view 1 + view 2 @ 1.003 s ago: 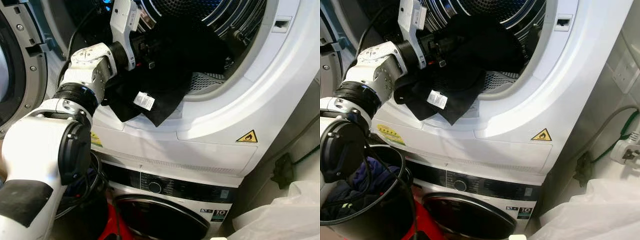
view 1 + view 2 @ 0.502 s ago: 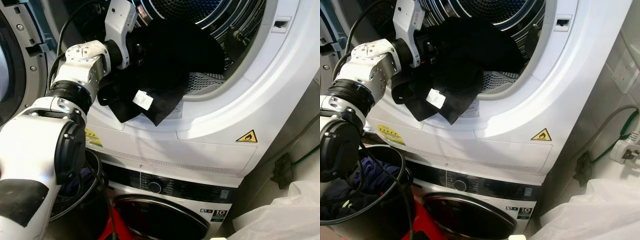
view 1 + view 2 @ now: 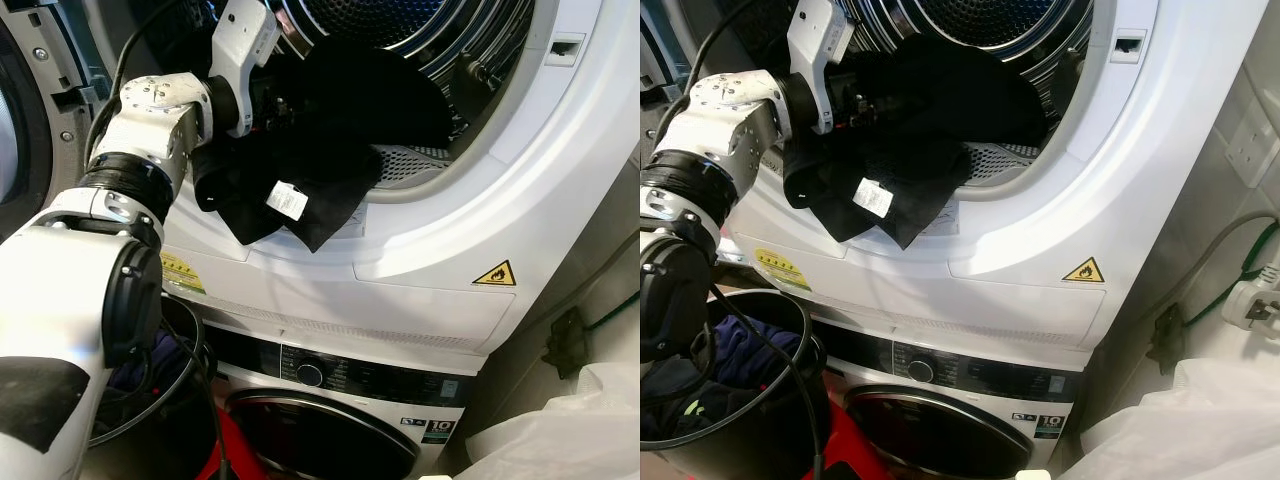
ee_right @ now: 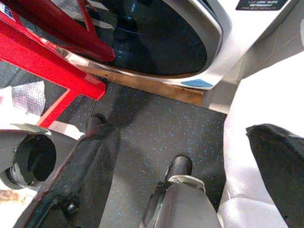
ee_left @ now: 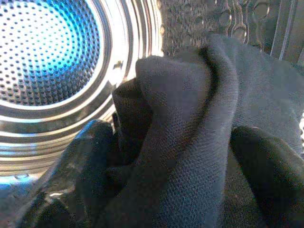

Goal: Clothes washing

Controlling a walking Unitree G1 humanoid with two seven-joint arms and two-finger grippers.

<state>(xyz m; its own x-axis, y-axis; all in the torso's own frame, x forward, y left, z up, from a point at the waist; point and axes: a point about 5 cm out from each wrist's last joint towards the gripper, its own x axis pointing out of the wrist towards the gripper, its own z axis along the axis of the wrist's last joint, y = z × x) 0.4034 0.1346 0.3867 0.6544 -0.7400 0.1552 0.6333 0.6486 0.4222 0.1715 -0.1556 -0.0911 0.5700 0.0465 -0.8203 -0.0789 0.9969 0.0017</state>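
A black garment (image 3: 330, 150) with a white label (image 3: 288, 201) hangs out of the upper machine's round opening (image 3: 480, 170), draped over its lower rim. My left gripper (image 3: 275, 100) is at the left side of that opening, shut on a fold of the garment. In the left wrist view the cloth (image 5: 190, 142) is bunched between the two black fingers (image 5: 85, 161), with the perforated steel drum (image 5: 47, 47) behind. My right gripper (image 4: 185, 161) hangs low over the speckled floor, open, with nothing between its fingers.
The upper machine's door (image 3: 30, 130) stands open at the left. A second front-loading machine (image 3: 330, 440) sits below. A black basket (image 3: 790, 330) holding dark clothes stands at the lower left, a white bag (image 3: 570, 430) at the lower right. A red frame (image 4: 52, 42) is by the lower door.
My left arm has swung a little to the left, drawing the garment's left edge with it. The rest of the garment stays draped over the rim.
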